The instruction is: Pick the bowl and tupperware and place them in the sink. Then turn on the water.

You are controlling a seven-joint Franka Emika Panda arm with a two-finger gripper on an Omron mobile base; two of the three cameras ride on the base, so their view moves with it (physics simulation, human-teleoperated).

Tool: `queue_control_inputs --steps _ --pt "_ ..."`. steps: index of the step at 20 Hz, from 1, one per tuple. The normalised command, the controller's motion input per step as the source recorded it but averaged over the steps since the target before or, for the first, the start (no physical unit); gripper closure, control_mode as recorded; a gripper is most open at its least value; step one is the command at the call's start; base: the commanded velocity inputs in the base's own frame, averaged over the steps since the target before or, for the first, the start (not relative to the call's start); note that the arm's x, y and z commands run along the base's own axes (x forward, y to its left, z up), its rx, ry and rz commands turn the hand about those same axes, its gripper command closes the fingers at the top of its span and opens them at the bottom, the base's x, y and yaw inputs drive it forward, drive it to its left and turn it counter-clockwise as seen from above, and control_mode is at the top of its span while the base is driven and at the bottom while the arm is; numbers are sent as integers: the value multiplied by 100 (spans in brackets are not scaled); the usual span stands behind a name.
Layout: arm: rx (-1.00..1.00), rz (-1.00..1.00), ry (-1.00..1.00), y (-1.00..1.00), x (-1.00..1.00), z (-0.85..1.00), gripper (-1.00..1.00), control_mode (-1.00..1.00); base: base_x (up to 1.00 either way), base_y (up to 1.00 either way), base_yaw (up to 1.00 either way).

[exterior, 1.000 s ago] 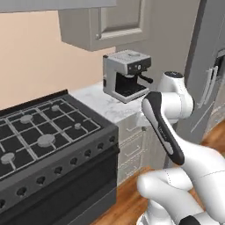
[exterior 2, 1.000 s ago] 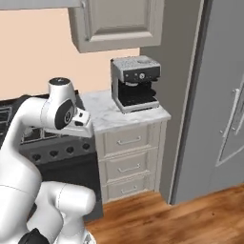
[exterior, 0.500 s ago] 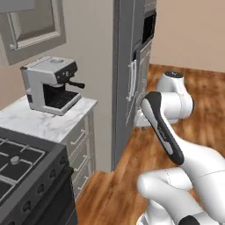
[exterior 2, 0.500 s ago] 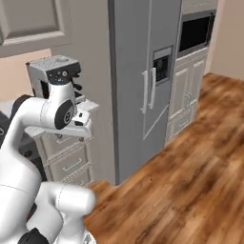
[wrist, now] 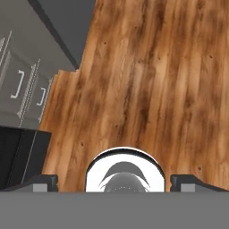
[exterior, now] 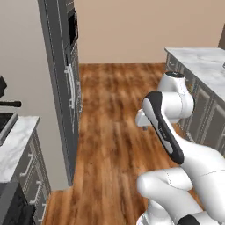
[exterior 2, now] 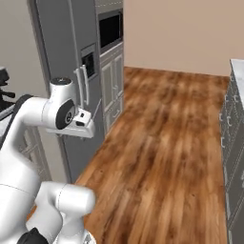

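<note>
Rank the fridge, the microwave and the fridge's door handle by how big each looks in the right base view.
1. The fridge, largest by far.
2. The microwave, built in beyond the fridge; it sits farther from the camera, so it may look smaller than it is.
3. The fridge's door handle, a thin pale bar, smallest.

Warm reddish-brown wood-plank floor [exterior: 114, 110], streaked grain, darker knots here and there. Plain beige-tan back wall [exterior: 127, 26]. Tall dark grey fridge [exterior 2: 66, 52] with lighter silvery handles and a black dispenser panel. Built-in microwave [exterior 2: 109, 29] black-fronted, framed in grey. Grey shaker-style cabinets [exterior 2: 114, 81] below it, pale handles. White marble counter [exterior: 204, 66] with faint grey veining, over grey cabinet fronts. Another white veined marble counter top [exterior: 13, 145] at left, grey drawers [wrist: 22, 85] beneath with pale metal pulls. White glossy arm [exterior: 169, 103], a black band along one link. Dark, nearly black finger tips [wrist: 44, 181].
</note>
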Motion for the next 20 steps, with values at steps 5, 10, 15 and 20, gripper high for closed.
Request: queue_control_inputs --steps 5,10,15,20 --pt "0 0 0 0 0 0 -100 100 51 2 -29" --pt "0 0 0 0 0 0 -100 100 93 0 -6" --pt "0 0 0 0 0 0 -100 100 93 0 -7" --pt "0 0 0 0 0 0 -100 100 58 -21 -22"
